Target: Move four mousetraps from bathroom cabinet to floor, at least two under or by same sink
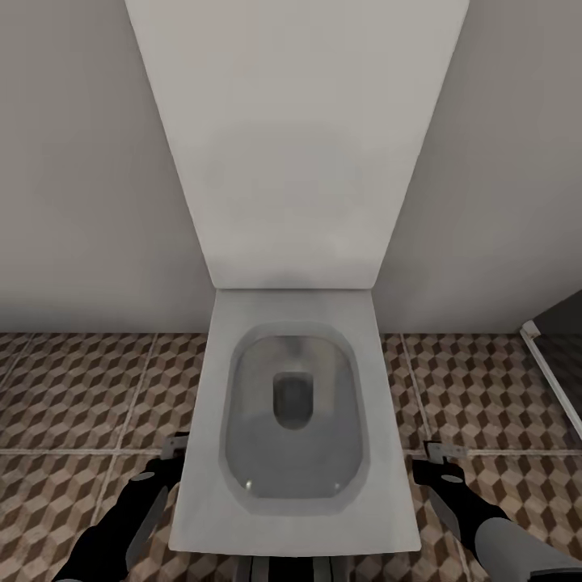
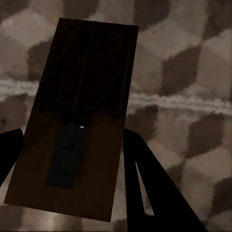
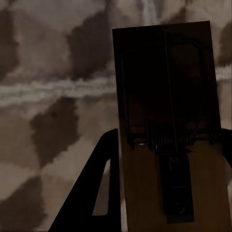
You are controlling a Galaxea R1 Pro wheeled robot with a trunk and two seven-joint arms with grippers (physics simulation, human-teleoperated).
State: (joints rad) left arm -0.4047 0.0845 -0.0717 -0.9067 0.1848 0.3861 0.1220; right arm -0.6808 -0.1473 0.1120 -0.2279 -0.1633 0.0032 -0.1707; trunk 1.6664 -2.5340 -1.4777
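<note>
My left gripper [image 1: 172,457] hangs low beside the toilet's left flank, shut on a brown wooden mousetrap [image 2: 77,121] with dark metal parts, which sits between its dark fingers [image 2: 145,179]. On the toilet's other side, my right gripper [image 1: 436,465] is shut on a second mousetrap [image 3: 166,121], one finger [image 3: 104,183] lying along the slab's edge. Both traps hover over the cube-patterned bathroom floor [image 1: 81,388], whose tiles blur behind them in the wrist views. The cabinet and the sink are out of view.
A white toilet [image 1: 388,517] with its lid raised against the pale wall [image 1: 73,162] stands straight ahead, between my two arms. A dark panel with a white frame [image 1: 540,343] cuts in at the right edge. Bare tiles stretch to either side of the bowl.
</note>
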